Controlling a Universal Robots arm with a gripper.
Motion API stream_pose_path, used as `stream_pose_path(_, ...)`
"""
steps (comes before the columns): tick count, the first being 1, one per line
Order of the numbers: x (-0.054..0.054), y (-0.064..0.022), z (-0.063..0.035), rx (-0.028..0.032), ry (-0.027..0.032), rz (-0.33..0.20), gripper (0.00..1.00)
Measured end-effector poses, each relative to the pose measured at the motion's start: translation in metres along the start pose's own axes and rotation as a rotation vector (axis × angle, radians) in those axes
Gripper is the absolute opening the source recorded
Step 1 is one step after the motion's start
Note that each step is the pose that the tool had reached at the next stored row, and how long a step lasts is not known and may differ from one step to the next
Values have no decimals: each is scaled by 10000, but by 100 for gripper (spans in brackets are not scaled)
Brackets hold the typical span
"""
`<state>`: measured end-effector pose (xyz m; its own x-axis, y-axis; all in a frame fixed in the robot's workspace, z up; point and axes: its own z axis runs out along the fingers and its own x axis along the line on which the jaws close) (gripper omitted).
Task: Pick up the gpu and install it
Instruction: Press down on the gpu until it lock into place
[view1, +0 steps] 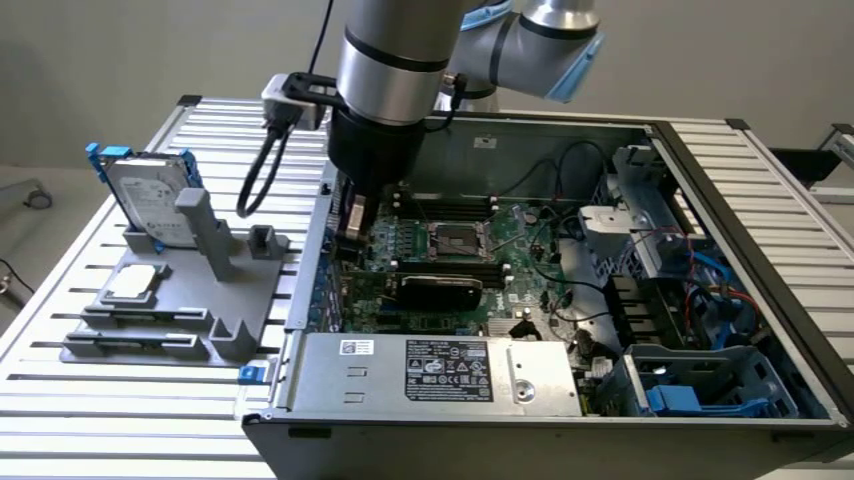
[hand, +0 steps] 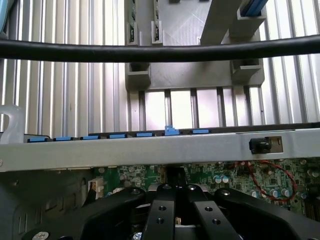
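The arm (view1: 387, 90) hid the gripper's tips inside the computer case (view1: 534, 400); the hard drive (view1: 140, 190) stood partly behind its gray holder (view1: 200, 235).

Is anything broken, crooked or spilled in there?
Nothing stands out. The open computer case sits level on the slatted table, the hard drive stands upright in its gray holder, and I see nothing spilled or cracked.

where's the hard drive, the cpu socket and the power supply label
hard drive (view1: 138, 188), exterior view, on its silver top face
cpu socket (view1: 453, 238), exterior view, on its middle
power supply label (view1: 449, 370), exterior view, on the label's middle
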<state>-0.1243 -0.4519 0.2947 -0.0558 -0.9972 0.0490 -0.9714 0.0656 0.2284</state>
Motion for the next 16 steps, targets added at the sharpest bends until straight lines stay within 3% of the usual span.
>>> stream_pose_path(12, 1, 4, -15, -169, -33, 314, 11)
stream_pose_path(16, 1, 3, -14, -184, -23, 406, 11)
